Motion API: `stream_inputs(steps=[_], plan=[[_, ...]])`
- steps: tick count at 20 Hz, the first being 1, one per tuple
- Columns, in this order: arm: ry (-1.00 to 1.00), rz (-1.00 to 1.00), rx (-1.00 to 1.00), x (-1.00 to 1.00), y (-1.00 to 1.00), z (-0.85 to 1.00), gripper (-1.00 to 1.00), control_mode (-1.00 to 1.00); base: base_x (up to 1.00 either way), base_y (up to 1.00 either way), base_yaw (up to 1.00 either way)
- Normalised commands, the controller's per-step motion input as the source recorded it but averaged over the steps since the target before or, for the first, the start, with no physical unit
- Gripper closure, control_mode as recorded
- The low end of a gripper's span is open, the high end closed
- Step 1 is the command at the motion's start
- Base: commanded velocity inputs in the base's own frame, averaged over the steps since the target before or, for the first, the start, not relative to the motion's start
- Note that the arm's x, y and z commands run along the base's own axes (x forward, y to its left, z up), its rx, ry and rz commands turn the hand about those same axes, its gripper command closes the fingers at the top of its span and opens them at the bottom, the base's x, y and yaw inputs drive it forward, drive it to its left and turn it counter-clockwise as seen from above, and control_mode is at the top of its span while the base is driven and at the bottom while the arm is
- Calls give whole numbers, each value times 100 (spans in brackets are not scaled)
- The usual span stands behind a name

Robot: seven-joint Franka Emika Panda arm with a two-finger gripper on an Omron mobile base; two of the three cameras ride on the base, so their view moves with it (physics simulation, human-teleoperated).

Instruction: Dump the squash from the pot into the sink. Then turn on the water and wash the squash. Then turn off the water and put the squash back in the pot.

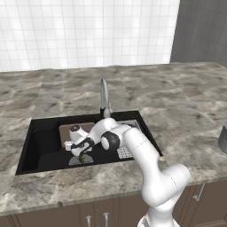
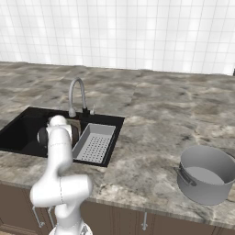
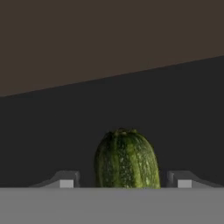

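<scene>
Reaching down into the sink, the gripper is standing open, its two fingertips sitting well apart on either side of the squash without touching it. Directly between those tips, the squash is lying green and speckled against the black basin. Far off to the gripper's right, the pot is resting upright on the counter.

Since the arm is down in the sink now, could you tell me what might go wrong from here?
1. The claw straddles the squash with gaps on both sides; the rounded squash could roll or slip out as the claw shuts.
2. The pot stands far off on the counter, so the squash could drop on the way.
3. Lifting out of the sink, the arm could knock the faucet just behind it.
</scene>
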Motion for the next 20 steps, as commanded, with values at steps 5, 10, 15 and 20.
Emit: stream_inputs(steps=[5, 10, 15, 20], plan=[[3, 0, 0, -2, -5, -10, 100, -100, 0, 0, 0], [0, 0, 0, -39, -44, 16, 100, -100, 0, 0, 0], [0, 0, 0, -55, -42, 47, 100, -100, 0, 0, 0], [-4, 0, 4, -70, -22, 84, 100, -100, 0, 0, 0]])
